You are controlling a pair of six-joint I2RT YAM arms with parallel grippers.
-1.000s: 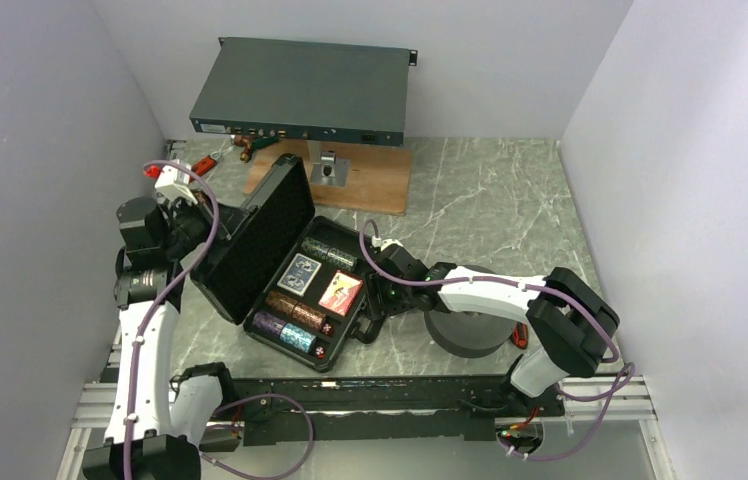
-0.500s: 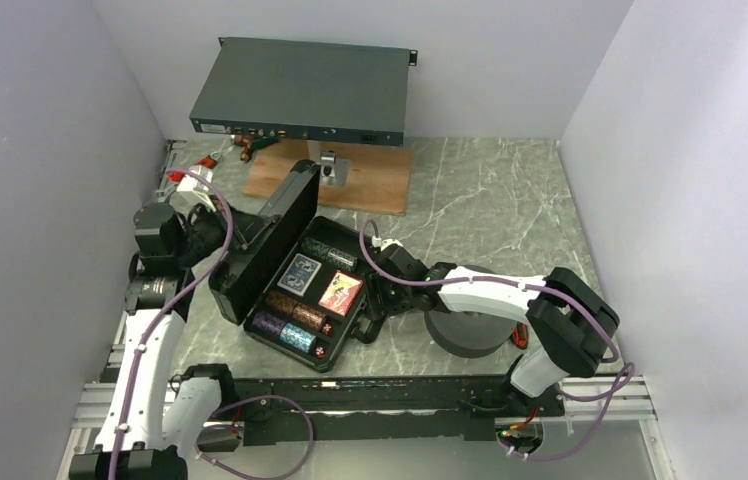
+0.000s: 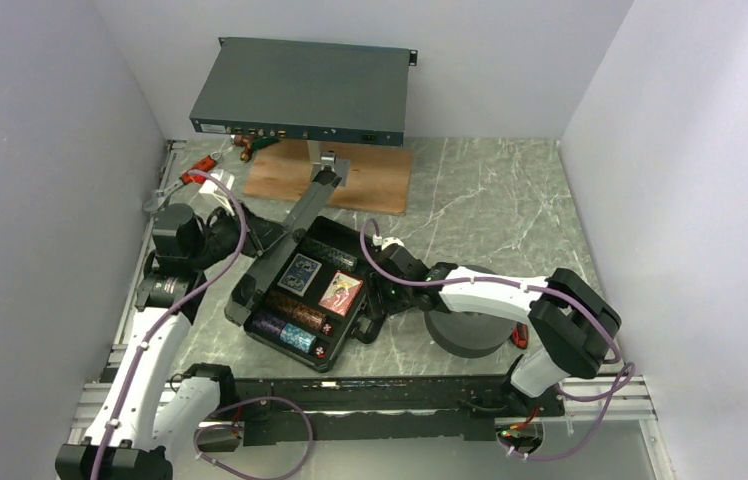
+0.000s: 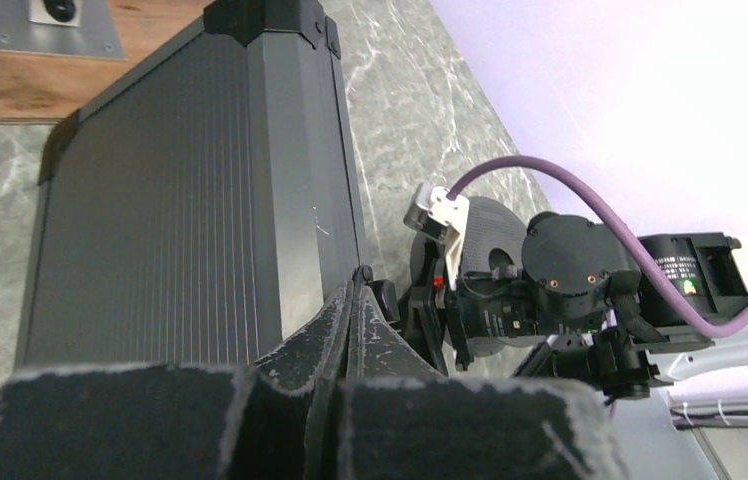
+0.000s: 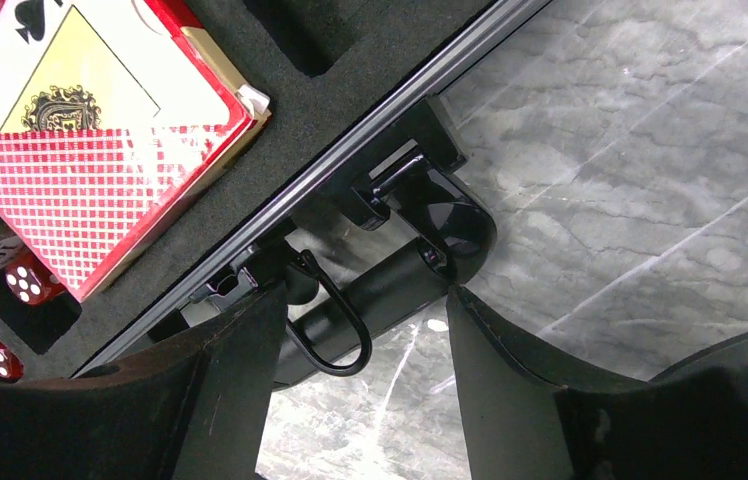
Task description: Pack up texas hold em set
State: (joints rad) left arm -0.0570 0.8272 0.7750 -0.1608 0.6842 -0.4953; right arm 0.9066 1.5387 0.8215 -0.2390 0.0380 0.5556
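The black briefcase [image 3: 272, 318] is lying open on the desk [image 3: 480, 190], its ribbed lid [image 4: 180, 200] standing tilted over the tray. The left end effector [image 4: 353, 292] is showing its fingers pinched together with nothing between them, the tips seemingly touching the lid's outer edge. The right end effector [image 5: 362, 295] is spreading wide astride the carry handle [image 5: 400, 280] without clamping it. A red deck box [image 5: 100, 130] is showing a black spade and a gold crest, with no legible wording. Red dice [image 5: 28, 282] are sitting just beside it.
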